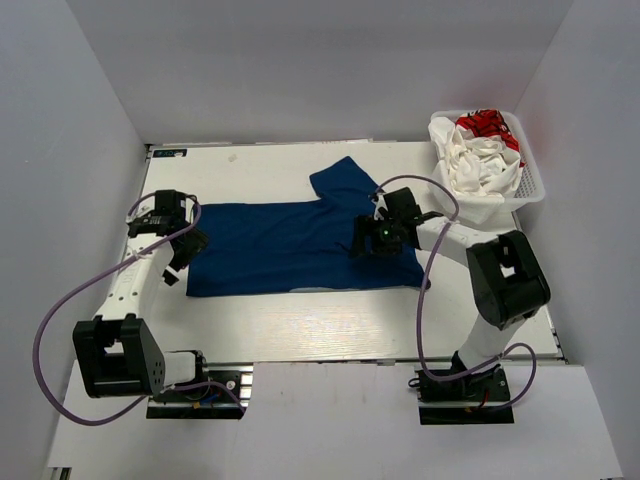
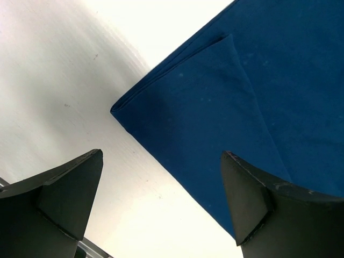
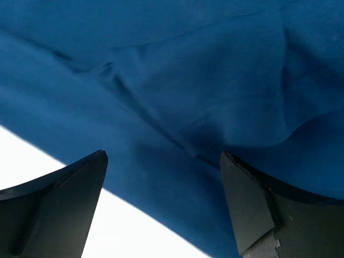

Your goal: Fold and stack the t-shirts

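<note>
The royal blue t-shirt (image 1: 290, 245) lies flat on the table, folded lengthwise, one sleeve sticking up at the back. My left gripper (image 1: 183, 258) is open over its left edge; the left wrist view shows the folded blue corner (image 2: 215, 107) between and beyond the fingers. My right gripper (image 1: 362, 243) is open just above the shirt's right part; the right wrist view shows wrinkled blue cloth (image 3: 188, 97) under the jaws. The white t-shirt with the red print (image 1: 478, 150) lies crumpled in the basket at the back right.
The white mesh basket (image 1: 530, 185) stands at the table's back right corner. White walls close in the table on the left, back and right. The white table (image 1: 330, 330) shows in front of the shirt.
</note>
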`<move>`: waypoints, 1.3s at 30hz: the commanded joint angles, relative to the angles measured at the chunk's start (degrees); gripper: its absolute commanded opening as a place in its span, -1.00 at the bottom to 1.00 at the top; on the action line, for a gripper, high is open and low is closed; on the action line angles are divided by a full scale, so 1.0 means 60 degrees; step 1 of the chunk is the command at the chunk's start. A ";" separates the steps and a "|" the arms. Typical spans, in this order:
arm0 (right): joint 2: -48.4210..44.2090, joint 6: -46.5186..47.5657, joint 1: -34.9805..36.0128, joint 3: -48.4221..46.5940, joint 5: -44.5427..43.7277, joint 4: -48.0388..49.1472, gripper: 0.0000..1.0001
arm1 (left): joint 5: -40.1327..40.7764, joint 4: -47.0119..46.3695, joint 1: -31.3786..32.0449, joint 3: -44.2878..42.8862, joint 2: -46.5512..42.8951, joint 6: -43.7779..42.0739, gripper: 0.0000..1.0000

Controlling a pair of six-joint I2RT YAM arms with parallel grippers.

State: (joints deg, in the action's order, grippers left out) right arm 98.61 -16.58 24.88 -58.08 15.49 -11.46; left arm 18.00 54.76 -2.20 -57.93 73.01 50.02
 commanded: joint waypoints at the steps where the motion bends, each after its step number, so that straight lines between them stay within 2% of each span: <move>1: 0.0656 -0.0181 0.0027 -0.0629 -0.0340 0.0578 0.81 | 0.0076 -0.0162 -0.0044 -0.0145 0.0179 -0.0059 1.00; 8: 0.1639 -0.0122 0.0159 -0.2124 -0.0135 0.1440 0.81 | -0.0012 -0.0250 -0.0044 -0.0130 0.0268 -0.0060 1.00; 14: 0.2620 -0.1204 0.0159 -0.3719 -0.0090 0.3155 0.81 | -0.0099 -0.0250 -0.0044 -0.0392 0.0268 -0.0060 1.00; 19: 0.3443 -0.1178 0.0203 -0.5914 -0.0616 0.1927 0.81 | -0.0012 -0.0250 -0.0044 -0.0745 0.0268 -0.0148 1.00; 20: 0.3414 -0.1163 0.0218 -0.6021 -0.0952 0.1012 0.81 | -0.0012 -0.0250 -0.0044 -0.0745 0.0268 -0.0148 1.00; 23: 0.2888 -0.0871 0.0203 -0.5526 -0.1668 0.0579 0.81 | -0.0012 -0.0366 -0.0044 -0.0745 0.0268 -0.0148 1.00; 27: 0.1762 -0.0680 0.0232 -0.4077 -0.2316 -0.0123 0.81 | -0.0362 -0.0587 -0.0044 -0.0657 0.0268 -0.0323 1.00; 32: 0.0676 -0.0635 0.0320 -0.1967 -0.1879 -0.0462 0.81 | -0.0465 -0.0587 -0.0044 -0.0555 0.0268 -0.0324 1.00; 36: 0.0673 -0.0475 0.0685 -0.1598 -0.1032 -0.0010 0.81 | -0.0554 -0.0762 -0.0044 -0.0234 0.0093 -0.0324 1.00; 39: 0.1581 -0.0693 0.0964 -0.2459 -0.0736 0.0213 0.81 | -0.0671 -0.0763 -0.0044 -0.0232 -0.0011 -0.0412 1.00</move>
State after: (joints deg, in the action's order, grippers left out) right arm 105.16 -20.84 28.67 -68.27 7.44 -13.21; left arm 15.03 51.11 -2.20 -59.79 75.33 48.27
